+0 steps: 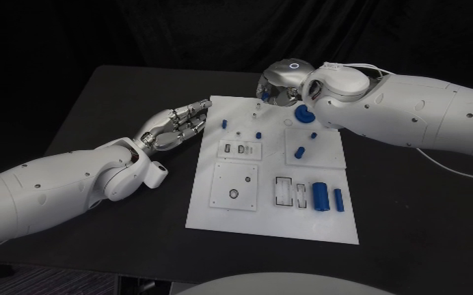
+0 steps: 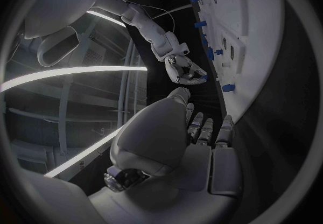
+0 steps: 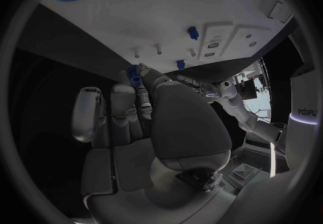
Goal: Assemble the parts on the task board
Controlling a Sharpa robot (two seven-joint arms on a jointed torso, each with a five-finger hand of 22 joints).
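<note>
Task board: white plate in the middle of the black surface, long side running from 6 toward 12 o'clock.
Parts: a blue gear at about 1 o'clock on the board; a large blue cylinder and a slimmer blue bar at about 4 o'clock; small blue pegs around the centre and toward 11 o'clock, two pegs standing in a raised white block.
Left hand: at 9 o'clock, just beside the board's edge, fingers extended and a little apart, holding nothing.
Right hand: at 12 o'clock, over the board's far edge; in the right wrist view a small blue part sits pinched at its fingertips, close to 2 thin pins on the board.
</note>
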